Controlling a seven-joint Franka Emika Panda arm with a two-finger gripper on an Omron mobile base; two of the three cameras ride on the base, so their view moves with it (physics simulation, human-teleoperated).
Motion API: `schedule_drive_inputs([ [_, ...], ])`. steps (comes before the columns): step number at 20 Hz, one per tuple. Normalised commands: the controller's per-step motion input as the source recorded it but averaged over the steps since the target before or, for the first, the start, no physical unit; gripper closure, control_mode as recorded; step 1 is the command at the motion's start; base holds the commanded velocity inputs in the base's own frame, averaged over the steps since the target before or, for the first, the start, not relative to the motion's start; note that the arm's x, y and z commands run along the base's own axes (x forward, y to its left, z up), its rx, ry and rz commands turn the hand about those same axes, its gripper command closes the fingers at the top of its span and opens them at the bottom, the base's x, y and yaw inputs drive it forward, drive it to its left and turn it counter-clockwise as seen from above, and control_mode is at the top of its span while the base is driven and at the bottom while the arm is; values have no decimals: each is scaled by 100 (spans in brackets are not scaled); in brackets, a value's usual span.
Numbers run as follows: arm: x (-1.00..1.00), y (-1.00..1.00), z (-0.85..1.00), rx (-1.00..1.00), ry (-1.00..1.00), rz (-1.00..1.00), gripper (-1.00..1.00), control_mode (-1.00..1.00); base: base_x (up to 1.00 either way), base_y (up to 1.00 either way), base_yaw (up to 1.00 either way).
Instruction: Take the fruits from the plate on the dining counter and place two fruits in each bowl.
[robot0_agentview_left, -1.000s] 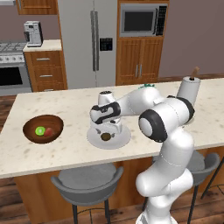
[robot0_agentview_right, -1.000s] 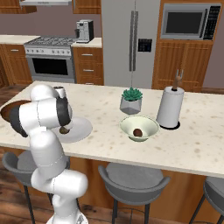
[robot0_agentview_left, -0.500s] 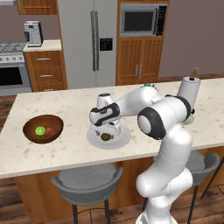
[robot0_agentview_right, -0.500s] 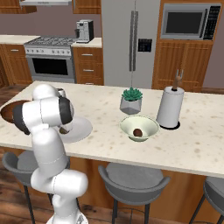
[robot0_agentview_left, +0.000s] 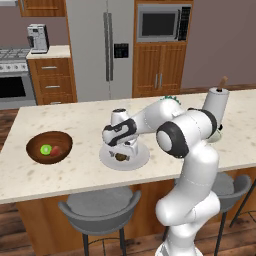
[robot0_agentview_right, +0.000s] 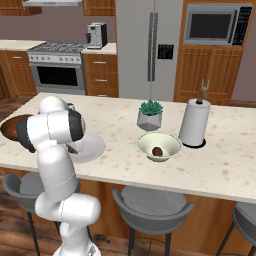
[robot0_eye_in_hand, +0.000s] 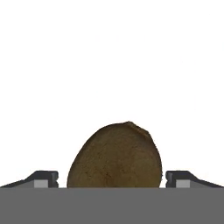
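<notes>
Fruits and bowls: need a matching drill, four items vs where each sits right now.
Items
1. green fruit
2. brown fruit between the open gripper fingertips
3. second brown fruit
4. paper towel roll

Places
A. in the pale cream-green bowl
B. standing on the dining counter, beside the pale bowl
C. in the dark wooden bowl, next to the red fruit
D. on the plate

Pairs: 1-C, 2-D, 3-A, 4-B
</notes>
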Motion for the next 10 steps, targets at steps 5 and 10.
schedule_drive_inputs([
  [5, 0, -2, -2, 0, 0, 0, 100, -100, 0, 0, 0],
  [10, 0, -27, 13, 0, 0, 0, 100, -100, 0, 0, 0],
])
